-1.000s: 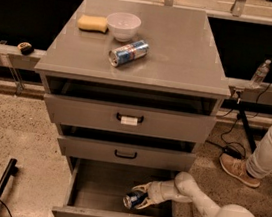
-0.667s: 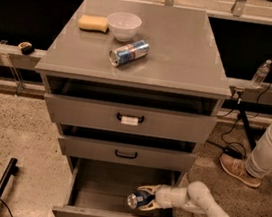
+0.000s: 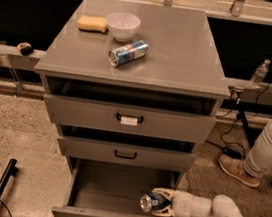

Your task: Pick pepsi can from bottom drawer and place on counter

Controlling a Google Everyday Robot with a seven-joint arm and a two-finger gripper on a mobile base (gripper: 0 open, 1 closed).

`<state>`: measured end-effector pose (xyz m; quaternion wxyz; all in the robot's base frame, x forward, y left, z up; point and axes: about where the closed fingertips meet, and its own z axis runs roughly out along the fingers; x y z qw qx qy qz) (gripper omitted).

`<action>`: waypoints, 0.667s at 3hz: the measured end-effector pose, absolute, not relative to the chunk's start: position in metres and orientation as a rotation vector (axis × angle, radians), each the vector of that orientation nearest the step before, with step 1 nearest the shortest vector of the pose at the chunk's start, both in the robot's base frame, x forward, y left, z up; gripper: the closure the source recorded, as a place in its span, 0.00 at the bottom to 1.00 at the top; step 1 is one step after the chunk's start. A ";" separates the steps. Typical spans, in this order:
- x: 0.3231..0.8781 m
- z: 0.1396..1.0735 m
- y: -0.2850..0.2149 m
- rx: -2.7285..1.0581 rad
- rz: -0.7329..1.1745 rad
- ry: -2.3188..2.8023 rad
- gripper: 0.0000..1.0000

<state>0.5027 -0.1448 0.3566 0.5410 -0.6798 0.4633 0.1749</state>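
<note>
Camera view shows you the grey counter over a speckled floor, with a bowl, a sponge and a paler can lying left of its centre. Above the open bottom drawer, right side, the gripper pinches the pepsi can.

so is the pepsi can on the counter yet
No, the pepsi can is above the bottom drawer, held by the gripper.

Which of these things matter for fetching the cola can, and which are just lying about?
In the job: pepsi can, held by the gripper above the open bottom drawer; the counter.
Lying about: yellow sponge, white bowl, silver-and-blue can on its side, water bottle.
</note>
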 end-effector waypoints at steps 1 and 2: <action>0.476 0.422 -0.186 -1.543 0.329 1.093 1.00; 0.464 0.475 -0.218 -1.533 0.260 1.134 1.00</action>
